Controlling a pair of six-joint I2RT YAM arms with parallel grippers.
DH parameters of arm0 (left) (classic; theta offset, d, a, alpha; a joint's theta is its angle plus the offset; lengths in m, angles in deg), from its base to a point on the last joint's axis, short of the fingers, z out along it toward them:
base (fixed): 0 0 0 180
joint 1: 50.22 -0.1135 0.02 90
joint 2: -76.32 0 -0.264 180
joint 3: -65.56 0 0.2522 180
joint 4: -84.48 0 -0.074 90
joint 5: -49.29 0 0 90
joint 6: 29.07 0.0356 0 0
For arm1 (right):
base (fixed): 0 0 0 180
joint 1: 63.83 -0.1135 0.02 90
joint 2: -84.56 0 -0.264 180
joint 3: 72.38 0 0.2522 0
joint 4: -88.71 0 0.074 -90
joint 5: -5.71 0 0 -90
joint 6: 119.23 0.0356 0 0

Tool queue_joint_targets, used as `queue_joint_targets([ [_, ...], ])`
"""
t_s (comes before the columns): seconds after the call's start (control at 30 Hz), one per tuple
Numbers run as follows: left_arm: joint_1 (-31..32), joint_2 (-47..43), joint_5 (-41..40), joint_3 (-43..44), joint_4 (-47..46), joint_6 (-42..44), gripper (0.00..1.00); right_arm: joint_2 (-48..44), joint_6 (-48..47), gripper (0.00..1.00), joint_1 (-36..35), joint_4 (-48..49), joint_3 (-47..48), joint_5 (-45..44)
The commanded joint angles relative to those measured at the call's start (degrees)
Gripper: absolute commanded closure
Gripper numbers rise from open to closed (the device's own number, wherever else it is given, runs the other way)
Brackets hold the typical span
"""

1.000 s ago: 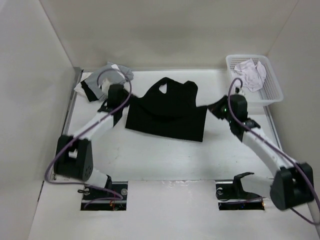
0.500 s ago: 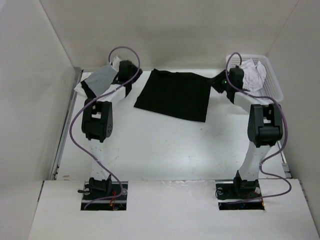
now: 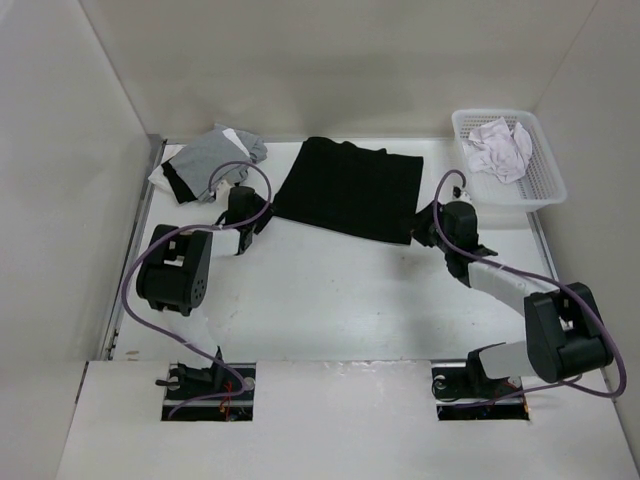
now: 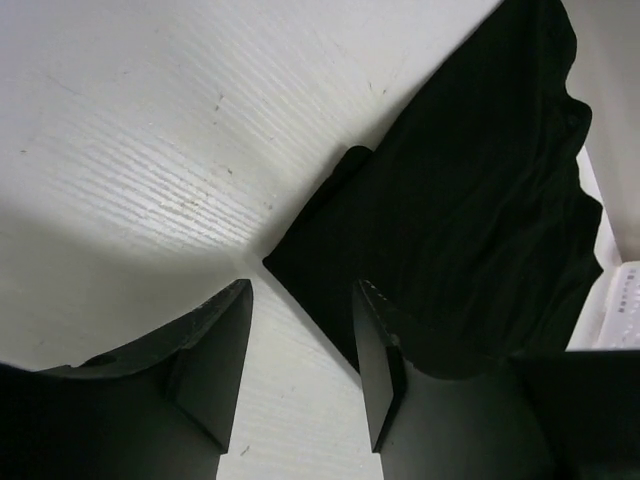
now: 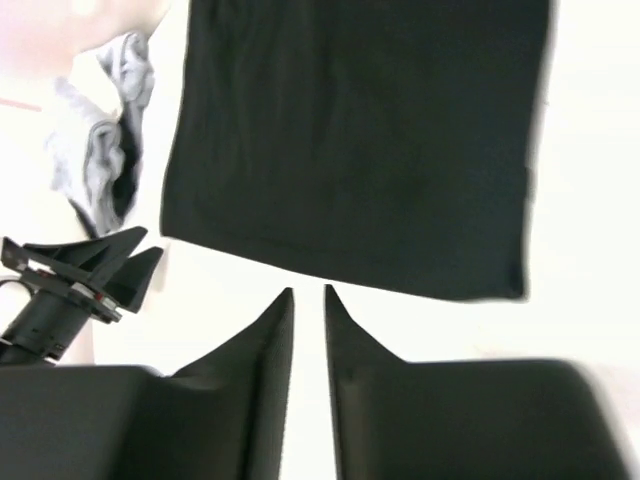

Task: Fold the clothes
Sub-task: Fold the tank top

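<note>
Top view: the plain black soft-fabric sleeveless garment [image 3: 350, 190] lies at the far middle of the white table [image 3: 330, 300] as a flat, slightly skewed rectangle. A second ago it lay spread wider with its shoulder straps showing and a gripper at each side, so one fold is judged complete and the piece released. The left gripper [image 3: 258, 222] now sits just beside its near left corner and the right gripper [image 3: 424, 222] just beside its near right corner. A grey-and-white pile of garments [image 3: 210, 160] lies at the far left, near the black piece but apart from it. A white plastic basket [image 3: 545, 190] holding a white rumpled cloth [image 3: 500, 148] stands at the far right. Neither blocks access, though the pile is the closer hazard. Left wrist view: the fingers are spread with bare table between them, and the garment's corner is just beyond the tips. Right wrist view: the fingers are nearly together with a slim gap, pinching nothing, and the garment's near edge lies ahead. A further fold is judged outstanding.
</note>
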Motion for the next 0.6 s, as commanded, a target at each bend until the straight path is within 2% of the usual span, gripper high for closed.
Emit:
queue_joint_targets([
  [0.0,-0.4,3.1,4.1,3.0,-5.9,-1.6,0.61,-0.6,-0.3,0.72,-0.6,4.8,-4.6,-3.3],
  [0.1,-0.7,4.0,2.8,3.1,-5.1,-2.2,0.76,-0.4,1.7,0.64,-0.4,5.9,-8.2,-3.9],
  [0.23,-2.0,5.2,2.1,2.9,-5.7,-2.7,0.93,2.4,3.9,0.6,0.0,6.9,-10.6,-5.6],
  [0.33,-3.1,4.6,2.0,1.2,-8.3,-3.6,0.98,4.6,5.6,0.58,-0.3,9.9,-11.1,-5.7],
  [0.47,-3.6,3.7,1.9,-1.5,-9.2,-3.6,0.98,7.0,7.6,0.51,0.0,12.0,-10.2,-6.7],
  [0.57,-3.9,3.8,1.9,-3.0,-10.1,-4.1,0.98,9.2,10.1,0.5,-0.2,13.8,-9.4,-8.2],
])
